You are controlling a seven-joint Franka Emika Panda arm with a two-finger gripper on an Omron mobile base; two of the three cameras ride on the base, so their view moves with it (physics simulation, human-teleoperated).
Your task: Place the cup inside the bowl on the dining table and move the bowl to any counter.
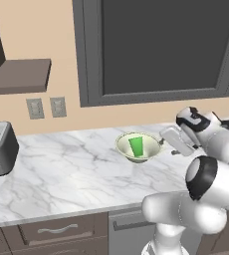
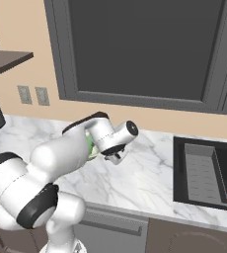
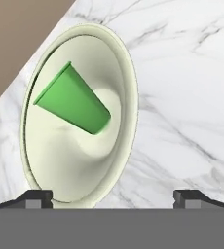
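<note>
Two dark fingertips (image 3: 38, 198) of the end effector (image 3: 114, 198) are standing wide apart, gripping nothing, just beside the bowl (image 3: 126, 87). Beyond them the bowl is sitting on the marble table (image 1: 61, 174) by the beige wall, with the cup (image 1: 136, 146) lying tilted inside. One risk: a careless pull-away could be clipping the rim, shifting the cup.
</note>
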